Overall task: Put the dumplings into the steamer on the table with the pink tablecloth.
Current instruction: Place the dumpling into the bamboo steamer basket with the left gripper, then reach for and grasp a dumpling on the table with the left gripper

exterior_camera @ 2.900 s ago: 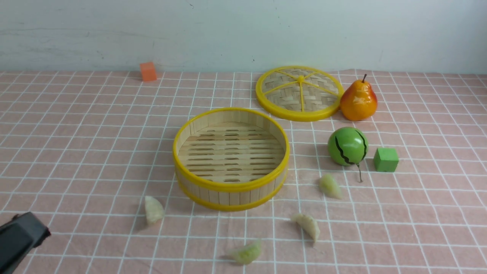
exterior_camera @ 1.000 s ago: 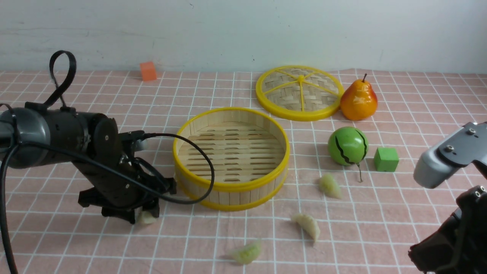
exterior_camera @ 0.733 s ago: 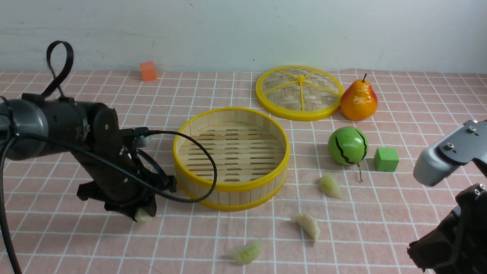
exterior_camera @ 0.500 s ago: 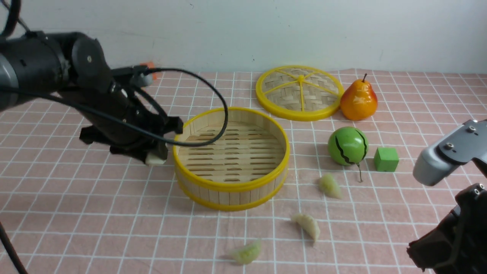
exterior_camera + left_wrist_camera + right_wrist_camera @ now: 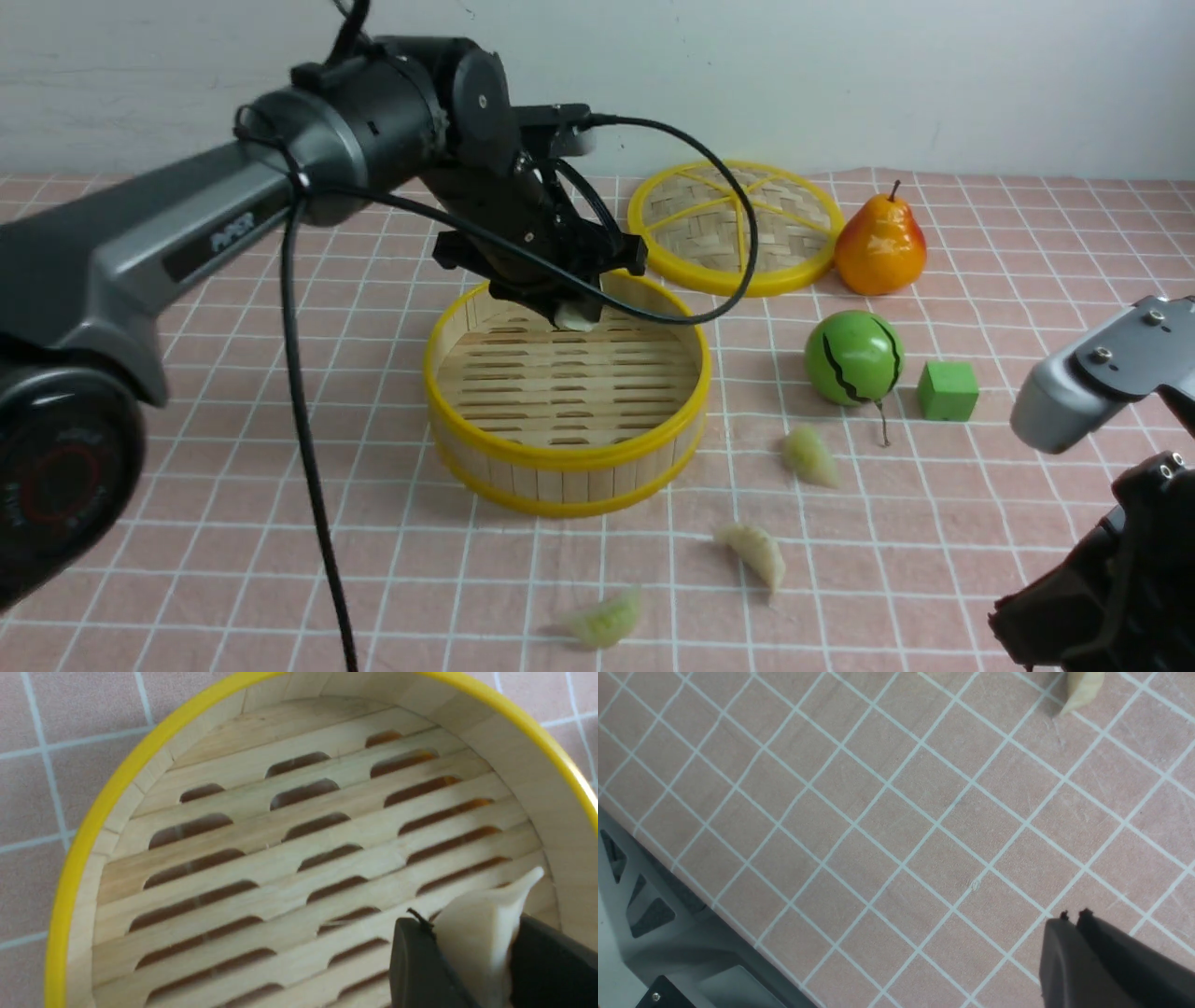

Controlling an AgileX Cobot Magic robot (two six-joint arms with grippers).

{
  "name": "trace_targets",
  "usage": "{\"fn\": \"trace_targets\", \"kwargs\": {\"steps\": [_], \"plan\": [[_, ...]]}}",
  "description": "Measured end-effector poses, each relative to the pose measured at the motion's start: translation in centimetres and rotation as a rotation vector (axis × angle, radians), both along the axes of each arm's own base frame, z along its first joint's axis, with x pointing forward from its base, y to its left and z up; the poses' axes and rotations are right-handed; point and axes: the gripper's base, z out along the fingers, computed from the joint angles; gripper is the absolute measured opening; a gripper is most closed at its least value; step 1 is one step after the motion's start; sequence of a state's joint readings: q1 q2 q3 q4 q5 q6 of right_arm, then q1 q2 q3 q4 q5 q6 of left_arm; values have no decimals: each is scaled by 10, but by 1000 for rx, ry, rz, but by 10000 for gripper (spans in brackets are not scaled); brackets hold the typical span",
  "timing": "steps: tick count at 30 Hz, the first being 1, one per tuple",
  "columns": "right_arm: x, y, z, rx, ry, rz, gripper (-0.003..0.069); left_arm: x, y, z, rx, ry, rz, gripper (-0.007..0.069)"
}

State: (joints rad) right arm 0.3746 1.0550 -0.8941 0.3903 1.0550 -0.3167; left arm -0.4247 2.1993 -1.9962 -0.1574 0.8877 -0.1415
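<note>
My left gripper [image 5: 571,313] is shut on a whitish dumpling [image 5: 577,319] and holds it over the far part of the bamboo steamer [image 5: 448,369]. In the left wrist view the dumpling [image 5: 481,933] sits pinched between the black fingers [image 5: 416,961] above the steamer's slatted floor [image 5: 280,858]. Three other dumplings lie on the pink tablecloth [image 5: 187,467] in front of the steamer: one near the melon [image 5: 810,455], one in the middle [image 5: 754,553], one pale green one nearest me [image 5: 602,619]. My right gripper [image 5: 1073,917] is shut and empty, low at the front right.
The woven yellow-rimmed lid [image 5: 733,227] lies behind the steamer. An orange pear [image 5: 879,245], a green melon ball [image 5: 852,358] and a green cube [image 5: 947,391] stand to the right. A dumpling tip [image 5: 1083,688] shows in the right wrist view. Part of my own right arm is there too.
My left gripper closed on the dumpling left of the steamer, lifted it and carried it right and back over the steamer. The right arm came into view and has barely moved since.
</note>
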Motion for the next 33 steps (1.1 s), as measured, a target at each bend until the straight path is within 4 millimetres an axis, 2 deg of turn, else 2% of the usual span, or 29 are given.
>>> {"fn": "trace_targets", "kwargs": {"steps": [2,3,5,9,12,15,17,18,19,20,23,24,25,27,30,33], "plan": [[-1,0,-1,-4,14,6,37,9,-2,-14,14,5,10,234],[-2,0,-1,-5,16,7,38,9,-2,-13,16,1,10,234],[-3,0,-1,-8,29,12,41,15,-3,-30,43,16,10,234],[-3,-1,-1,-16,30,14,44,17,-4,-42,62,31,8,262],[-3,-2,-2,-25,26,15,47,17,-4,-42,61,29,8,324],[-2,-3,-2,-44,19,16,52,14,-2,-27,58,18,6,449],[-2,-3,-2,-49,17,16,53,7,1,-11,60,26,2,500],[-2,-4,-2,-51,16,16,53,6,1,-9,61,28,1,500],[-2,-4,-3,-55,12,16,55,-1,4,5,68,42,-8,522],[-2,-4,-3,-56,12,16,55,-4,5,10,70,49,-11,526],[0,-4,-2,-61,-6,11,58,-33,14,49,98,123,-73,536],[1,-4,-2,-59,-12,8,59,-39,14,58,99,118,-99,537],[1,-4,-2,-59,-11,9,59,-40,14,58,99,117,-106,537],[1,-4,-2,-57,-20,5,61,-60,8,76,120,75,-223,536],[0,-5,0,-55,-26,6,64,-95,-15,79,174,49,-445,535],[-6,-7,5,-44,-52,5,66,-128,-40,69,233,54,-634,535]]}}
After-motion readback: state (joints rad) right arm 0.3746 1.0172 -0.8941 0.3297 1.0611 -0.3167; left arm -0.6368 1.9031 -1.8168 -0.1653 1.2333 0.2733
